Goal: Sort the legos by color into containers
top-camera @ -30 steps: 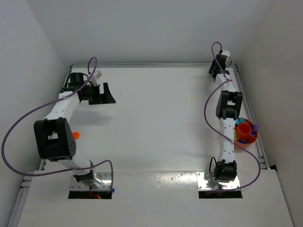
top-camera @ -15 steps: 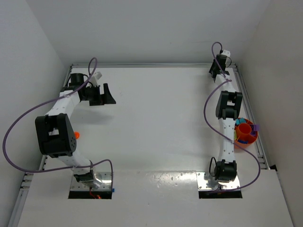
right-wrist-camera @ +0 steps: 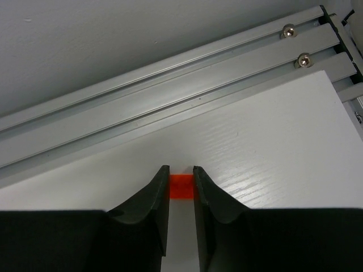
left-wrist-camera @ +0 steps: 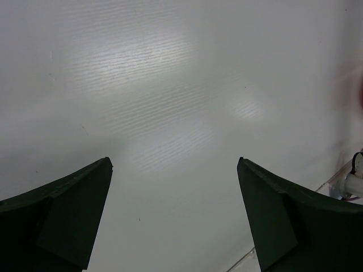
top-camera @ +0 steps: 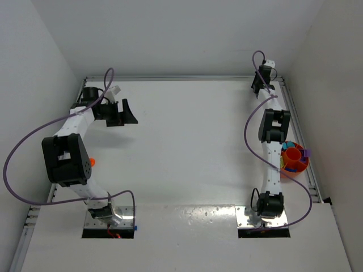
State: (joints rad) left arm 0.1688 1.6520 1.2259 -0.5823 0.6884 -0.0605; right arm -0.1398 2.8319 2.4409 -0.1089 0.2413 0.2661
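Observation:
In the right wrist view a small orange lego (right-wrist-camera: pixel 181 188) lies on the white table close to the aluminium rail. My right gripper (right-wrist-camera: pixel 181 169) is shut on it, one finger pressed against each side. From above, that gripper (top-camera: pixel 262 85) sits in the far right corner. My left gripper (top-camera: pixel 129 111) hovers at the far left, open, and the left wrist view shows only bare table between its fingers (left-wrist-camera: pixel 174 161). The orange bowl (top-camera: pixel 295 167) stands at the right edge beside the right arm and holds blue and green legos. A purple lego (top-camera: pixel 307 153) sits at its rim.
Aluminium rails (right-wrist-camera: pixel 170 73) with two screws run along the table's far edge just past the right gripper. Another small orange piece (top-camera: pixel 91 161) peeks out beside the left arm's elbow. White walls enclose the table on three sides.
The right gripper's jaws have narrowed onto the orange lego. The left arm's elbow has swung slightly, with its gripper staying open at the far left.

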